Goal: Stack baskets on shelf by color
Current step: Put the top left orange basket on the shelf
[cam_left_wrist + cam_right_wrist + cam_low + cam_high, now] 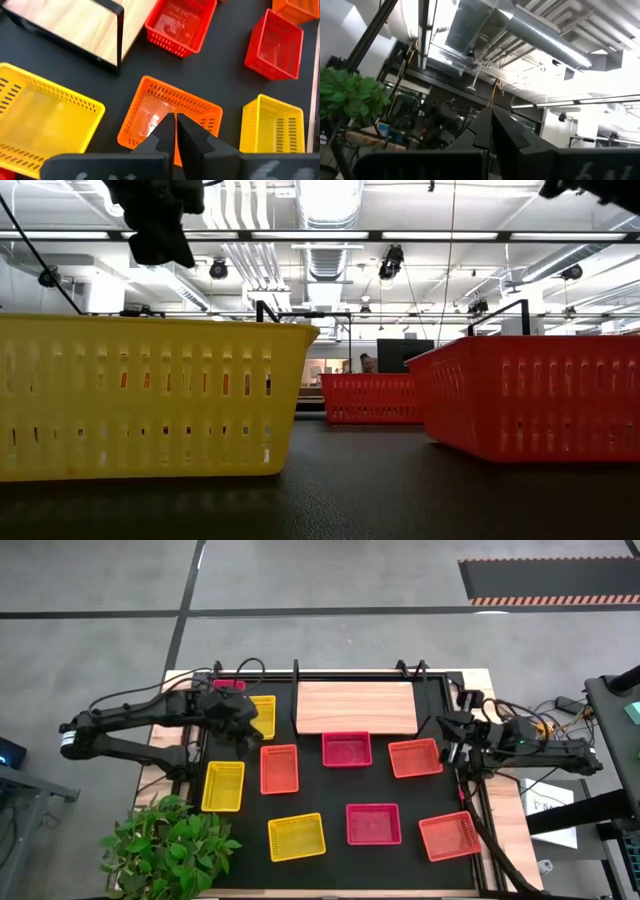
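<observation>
Everywhere rectangular plastic mesh baskets (279, 768).

A lab or industrial workshop: bare silver ventilation ducts (535, 30) and strip lights (330, 200) run under an open ceiling, the floor (300, 575) is grey concrete with a hazard-striped mat (550, 580), and loose cables (560, 705) trail beside the worktop (470, 680).

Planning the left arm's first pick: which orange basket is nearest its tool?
The upright orange basket just below-right of the shut left tool, between yellow and pink baskets; the other two orange baskets lie on the right side.
</observation>
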Robot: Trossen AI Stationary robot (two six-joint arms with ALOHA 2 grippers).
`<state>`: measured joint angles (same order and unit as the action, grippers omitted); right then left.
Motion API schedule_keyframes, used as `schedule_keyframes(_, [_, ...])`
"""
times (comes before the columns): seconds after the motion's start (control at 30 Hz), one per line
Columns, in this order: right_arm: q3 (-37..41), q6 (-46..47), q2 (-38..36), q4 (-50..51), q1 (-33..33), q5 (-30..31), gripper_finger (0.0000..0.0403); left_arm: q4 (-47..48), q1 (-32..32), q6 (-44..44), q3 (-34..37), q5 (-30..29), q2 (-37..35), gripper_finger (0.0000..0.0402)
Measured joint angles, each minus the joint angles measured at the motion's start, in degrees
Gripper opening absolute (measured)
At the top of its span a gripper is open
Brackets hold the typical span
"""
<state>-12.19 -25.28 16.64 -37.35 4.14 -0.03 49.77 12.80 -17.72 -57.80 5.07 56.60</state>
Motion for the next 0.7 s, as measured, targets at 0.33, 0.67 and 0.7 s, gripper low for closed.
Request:
schedule_keyframes(0.33, [-2.22, 6.11, 0.04, 15.02, 0.00, -0.02, 0.0009, -3.25, 0.02, 3.83, -0.10, -0.24, 1.93, 0.0000])
schedule_keyframes(0.67, [-1.79, 9.18, 0.04, 17.85, 0.00, -0.02, 0.0009, -1.49, -10.59, 1.32, -1.85, 2.95, 6.61, 0.0000])
schedule_keyframes(0.7, [-1.79, 8.99, 0.04, 17.59, 0.00, -0.02, 0.0009, -1.49, -12.09, -0.39, -2.07, 2.95, 7.55, 0.0000])
